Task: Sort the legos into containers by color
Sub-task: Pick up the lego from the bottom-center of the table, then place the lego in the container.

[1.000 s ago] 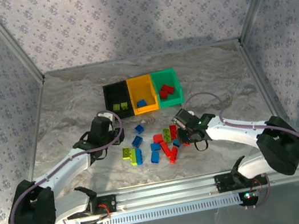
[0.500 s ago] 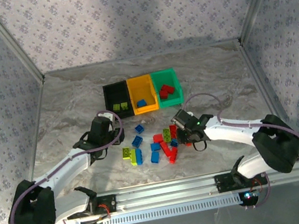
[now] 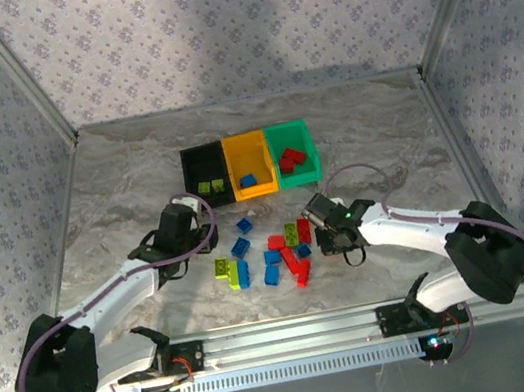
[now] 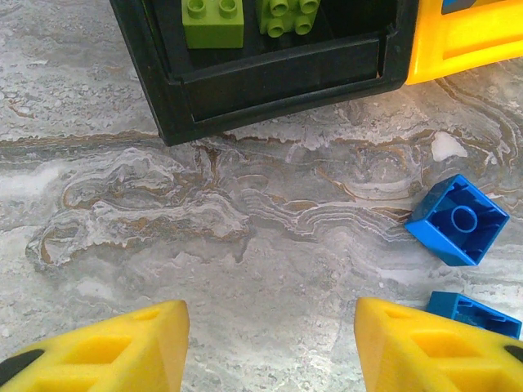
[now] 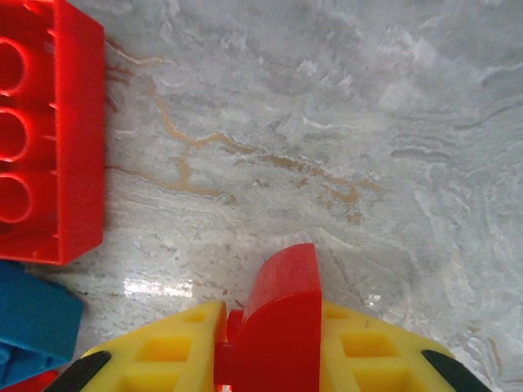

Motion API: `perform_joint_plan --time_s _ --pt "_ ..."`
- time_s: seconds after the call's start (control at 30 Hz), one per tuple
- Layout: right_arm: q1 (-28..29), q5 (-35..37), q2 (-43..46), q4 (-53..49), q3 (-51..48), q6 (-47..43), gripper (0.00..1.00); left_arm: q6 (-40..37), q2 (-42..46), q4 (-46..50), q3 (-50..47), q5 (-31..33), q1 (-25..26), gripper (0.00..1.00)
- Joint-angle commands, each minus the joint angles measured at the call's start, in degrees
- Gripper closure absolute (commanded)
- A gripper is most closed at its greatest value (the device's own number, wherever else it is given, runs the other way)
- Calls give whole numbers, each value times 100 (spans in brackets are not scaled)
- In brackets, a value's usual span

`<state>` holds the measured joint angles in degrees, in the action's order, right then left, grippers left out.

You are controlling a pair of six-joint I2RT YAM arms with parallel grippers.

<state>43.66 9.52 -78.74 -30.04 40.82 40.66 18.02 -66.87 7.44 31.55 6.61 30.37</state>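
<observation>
Between the near edge and the row of bins, about the middle of the desk [image 3: 109, 192], the loose legos [image 3: 270, 251] lie scattered in red, blue and lime green. We see the right pincer [image 5: 278, 347] clamped on a red brick [image 5: 282, 302]. This brick stands on edge between the yellow fingers [image 5: 172, 351], its long axis running straight out ahead of them. Near it a larger red brick [image 5: 49, 131] lies hollow side up, its long axis running the same way.

The left pincer [image 4: 268, 347] hangs with its fingers apart and nothing between them. It faces the black bin [image 4: 270, 77], which holds two lime green bricks [image 4: 213, 20], one studs up, the other on its side. A blue brick [image 4: 456, 219] lies hollow side up, turned cornerwise.

Toward the far edge the black bin, the orange-yellow bin [image 3: 250, 155] and the green bin [image 3: 289, 136] stand side by side, touching. Each has its long axis running from the near edge to the far edge. The orange-yellow one holds blue, the green one red.
</observation>
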Motion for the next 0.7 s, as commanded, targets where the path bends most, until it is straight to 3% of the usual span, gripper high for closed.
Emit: perform_joint_plan --time_s 0.0,0.23,0.37,0.67 --pt "-166 65 107 49 496 -255 74 -18 -34 -67 114 -125 -10 44" --pt "-824 -44 -769 660 1906 -1061 74 -14 -53 -41 136 -121 -9 44" --pt "-1326 -506 -1509 1025 2602 -1402 73 -9 23 -66 90 -146 -9 44" --pt "-1756 -726 -3397 248 5085 -2022 72 -16 -66 -58 141 -107 -6 44"
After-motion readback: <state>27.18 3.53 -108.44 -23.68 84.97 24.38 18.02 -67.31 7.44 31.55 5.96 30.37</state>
